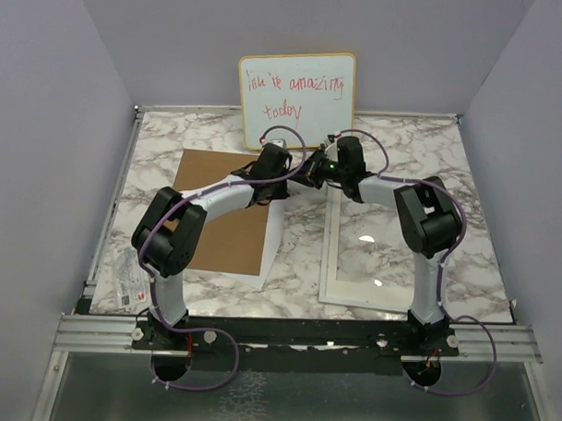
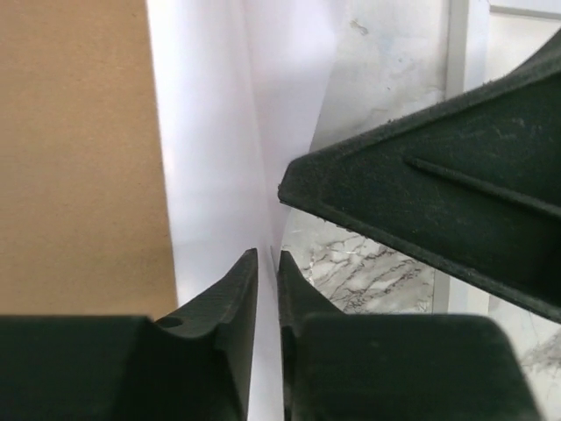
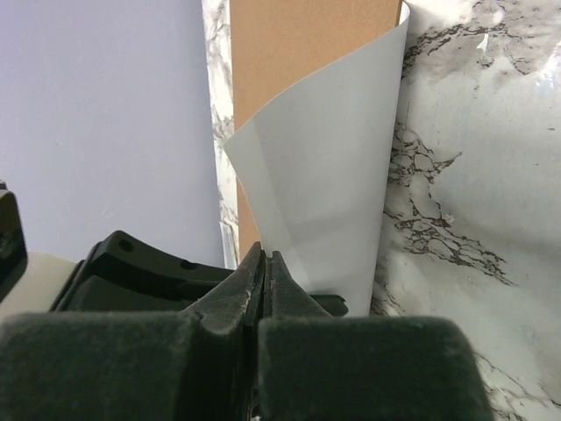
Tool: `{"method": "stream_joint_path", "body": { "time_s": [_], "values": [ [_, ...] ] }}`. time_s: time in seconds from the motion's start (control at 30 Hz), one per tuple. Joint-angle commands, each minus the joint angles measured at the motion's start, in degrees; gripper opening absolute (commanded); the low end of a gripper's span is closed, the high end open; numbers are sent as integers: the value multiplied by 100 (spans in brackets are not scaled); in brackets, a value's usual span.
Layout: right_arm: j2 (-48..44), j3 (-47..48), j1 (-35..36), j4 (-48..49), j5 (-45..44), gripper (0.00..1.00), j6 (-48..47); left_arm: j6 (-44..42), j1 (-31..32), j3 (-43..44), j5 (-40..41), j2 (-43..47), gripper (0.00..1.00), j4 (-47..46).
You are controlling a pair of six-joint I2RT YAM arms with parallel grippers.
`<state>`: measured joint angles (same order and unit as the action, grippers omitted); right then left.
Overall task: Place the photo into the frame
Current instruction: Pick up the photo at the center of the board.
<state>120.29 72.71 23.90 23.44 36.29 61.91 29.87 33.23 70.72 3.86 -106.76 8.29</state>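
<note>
The photo (image 3: 329, 184) shows its plain white back and curls up off the table between the two arms. My right gripper (image 3: 266, 257) is shut on its near edge; in the top view it (image 1: 316, 169) sits at the table's middle back. My left gripper (image 2: 268, 259) meets it there (image 1: 299, 170), its jaws a thin gap apart with the photo's (image 2: 289, 88) white edge running into the gap. A right fingertip (image 2: 438, 202) crosses the left wrist view. The frame (image 1: 398, 308), white-rimmed with a glossy pane, lies flat at the right, just right of both grippers.
A brown backing board (image 1: 221, 213) lies left of centre with a flat white sheet (image 1: 274, 231) along its right side. A whiteboard with red handwriting (image 1: 296, 98) leans on the back wall. A small printed packet (image 1: 129, 284) lies at the front left edge.
</note>
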Motion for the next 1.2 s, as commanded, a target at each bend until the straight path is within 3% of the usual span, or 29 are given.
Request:
{"method": "stream_joint_path", "body": {
  "time_s": [0.0,0.13,0.27,0.3,0.43,0.6,0.9,1.17],
  "values": [
    [118,154,6,-168,-56,0,5,90,60,377,805,-55,11,657],
    [109,236,-7,-335,-76,1,-42,-7,60,544,807,-87,0,875],
    [62,380,-30,-732,-116,1,-178,-190,60,820,764,-164,0,1218],
    [19,384,-44,-826,-138,5,-205,-266,58,892,696,-168,0,1315],
    [-280,254,-115,-1072,-298,39,-248,-515,67,1246,131,-153,0,1690],
    [-815,11,-218,-1180,-458,55,-231,-679,69,1522,-374,101,0,2113],
    [-1808,-412,-460,-1604,-988,59,-420,-935,69,1793,-782,630,0,2841],
    [-1877,-597,-477,-1887,-1014,59,-901,-974,69,2316,-979,809,0,3184]
  ]
}}
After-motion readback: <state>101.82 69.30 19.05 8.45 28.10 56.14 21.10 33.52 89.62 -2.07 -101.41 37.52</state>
